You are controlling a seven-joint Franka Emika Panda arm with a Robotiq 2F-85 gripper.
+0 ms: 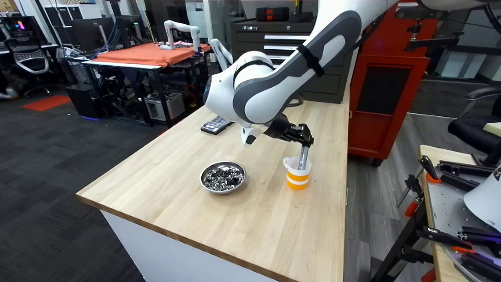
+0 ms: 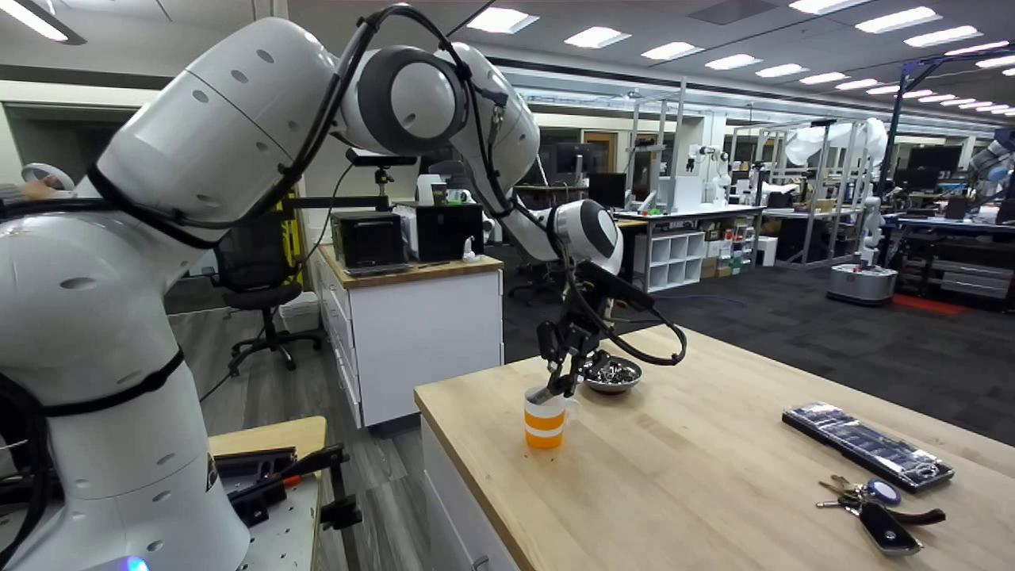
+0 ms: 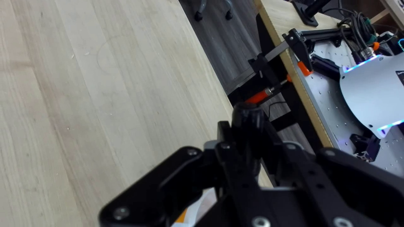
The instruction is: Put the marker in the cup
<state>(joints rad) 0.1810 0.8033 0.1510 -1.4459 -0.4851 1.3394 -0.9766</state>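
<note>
In an exterior view: one gripper [image 1: 307, 141], one marker [image 1: 303, 157], one cup [image 1: 297, 180], one bowl [image 1: 224, 191], one flat dark case [image 1: 215, 125]. Gripper pinching the marker by its upper part; marker slightly tilted, its lower part inside the mouth of the cup. Cup upright, white above, two orange bands below with a white stripe between, single handle on the bowl's side. Bowl holds a heap of many small shiny pieces [image 1: 225, 178], some dark. Cup stands toward the right-hand edge of the wooden tabletop [image 1: 270, 219]; bowl well apart from it, wood between. More wood runs from the bowl out to the near left corner.

In an exterior view: cup [image 2: 544, 428] close to the tabletop's edge, marker leaning in over the rim under the gripper. Bowl just beyond. One bunch of keys [image 2: 880, 517] near the case, both well apart from the cup, with a broad run of wood between.

Wrist view: two fingers [image 3: 228, 160], dark and blurred; the black stub upright between them is probably the marker's upper end. Only part of the cup shows, white and orange, at the lower border. Wood fills the left. Tabletop edge runs diagonally; past it, floor [image 3: 217, 41] and one stand [image 3: 328, 101] with a perforated top plate.
</note>
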